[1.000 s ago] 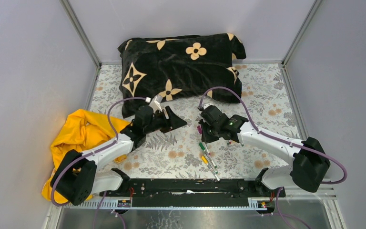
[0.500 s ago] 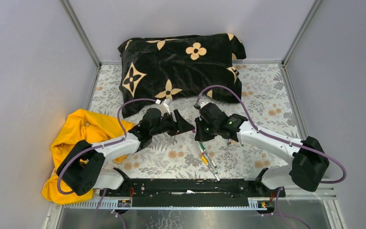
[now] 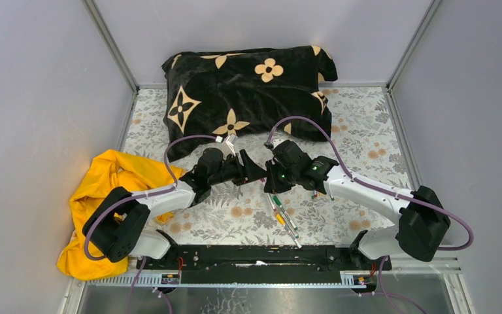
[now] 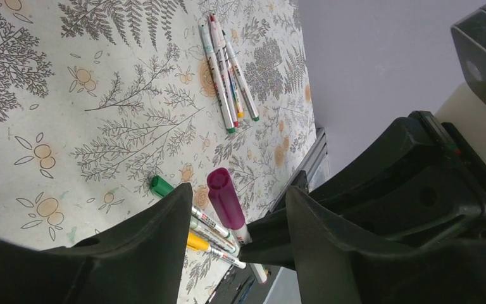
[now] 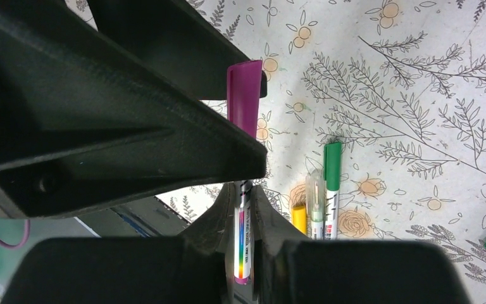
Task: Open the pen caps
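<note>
Top external view: a floral tablecloth covers the table. A black plush cushion with tan flower motifs lies at the back, and a crumpled yellow cloth lies at the left edge. Both arms reach in and meet at mid-table in front of the cushion, the left gripper nose to nose with the right gripper.

The right wrist view shows the right gripper's jaws pinching the whitish barrel of the magenta pen and holding it off the cloth. The pen's magenta cap points toward the other arm. The left gripper's jaws are spread, one on each side of that cap, and the left wrist view shows a gap on both sides.

The step in hand looks like uncapping this pen. The next move would be for the left jaws to close squarely on the cap and pull straight along the pen's axis while the right grip holds firm.

On the cloth below lie three more pens, two of them with a green cap and a yellow cap, both on. A further bunch of loose pens lies well apart.

The held barrel carries a rainbow stripe and small print, too small to read. No brand name can be made out.
</note>
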Motion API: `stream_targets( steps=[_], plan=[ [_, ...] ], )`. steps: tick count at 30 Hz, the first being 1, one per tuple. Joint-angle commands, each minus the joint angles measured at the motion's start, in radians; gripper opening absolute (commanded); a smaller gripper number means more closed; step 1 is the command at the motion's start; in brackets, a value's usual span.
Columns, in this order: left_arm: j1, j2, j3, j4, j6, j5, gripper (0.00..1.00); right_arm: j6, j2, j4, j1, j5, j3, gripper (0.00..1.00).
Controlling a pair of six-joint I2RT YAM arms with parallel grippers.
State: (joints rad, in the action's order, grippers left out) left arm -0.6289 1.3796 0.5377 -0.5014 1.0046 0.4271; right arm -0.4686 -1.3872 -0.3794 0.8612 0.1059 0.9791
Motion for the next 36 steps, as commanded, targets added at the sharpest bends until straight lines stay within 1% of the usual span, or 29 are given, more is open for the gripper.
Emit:
stream_targets(
  steps=[1,11,17,21,26,29,35,36],
  plan=[
    [-0.008,0.018,0.016,-0.092,0.022,0.004,0.61,-0.012,0.006,0.039,0.007,0.026,0.032,0.02],
    [-0.007,0.024,0.010,-0.124,0.052,-0.006,0.53,-0.042,0.026,0.096,0.006,0.028,-0.023,0.01],
    [-0.007,0.007,0.001,-0.124,0.057,-0.017,0.46,-0.051,0.040,0.115,0.007,0.014,-0.052,0.01],
    [-0.007,0.006,-0.005,-0.128,0.057,-0.015,0.44,-0.058,0.054,0.127,0.007,-0.001,-0.064,0.01],
    [-0.008,-0.001,-0.018,-0.136,0.061,-0.017,0.38,-0.062,0.062,0.130,0.007,-0.007,-0.070,0.00],
    [-0.008,-0.004,-0.022,-0.138,0.058,-0.020,0.29,-0.065,0.071,0.135,0.007,-0.017,-0.077,0.00],
    [-0.008,-0.002,-0.027,-0.141,0.060,-0.031,0.00,-0.068,0.080,0.139,0.007,-0.019,-0.082,0.00],
    [-0.008,-0.003,-0.027,-0.141,0.060,-0.032,0.00,-0.068,0.081,0.141,0.007,-0.020,-0.083,0.00]
  ],
)
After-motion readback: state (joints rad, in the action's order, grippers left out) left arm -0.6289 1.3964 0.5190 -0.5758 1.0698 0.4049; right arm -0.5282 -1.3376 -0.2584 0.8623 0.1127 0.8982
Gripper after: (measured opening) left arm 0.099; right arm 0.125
